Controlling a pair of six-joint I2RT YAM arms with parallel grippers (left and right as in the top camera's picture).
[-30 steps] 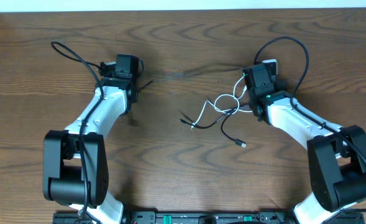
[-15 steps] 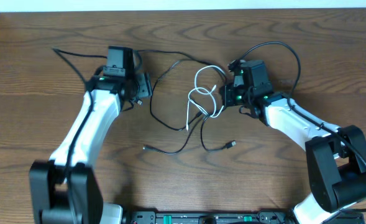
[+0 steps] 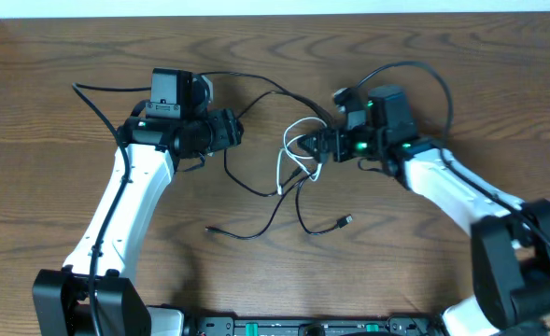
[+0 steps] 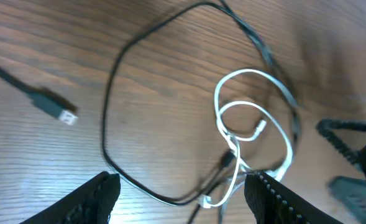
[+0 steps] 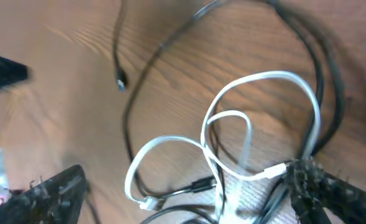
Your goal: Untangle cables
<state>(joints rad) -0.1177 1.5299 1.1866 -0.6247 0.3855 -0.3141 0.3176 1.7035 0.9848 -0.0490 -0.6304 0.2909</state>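
Cables tangled, white cable (image 4: pixel 251 73) looped over black cable (image 4: pixel 104 140); left gripper (image 4: pixel 181 182) and right gripper (image 5: pixel 186 171) both spread apart

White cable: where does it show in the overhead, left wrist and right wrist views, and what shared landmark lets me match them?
Overhead: the white cable loops near the picture's centre, slightly above the middle.
Left wrist: the white cable loops right of centre.
Right wrist: the white cable loops across the centre and lower right.
Shared landmark: the black cable tangled through the white loops, visible in all three views.
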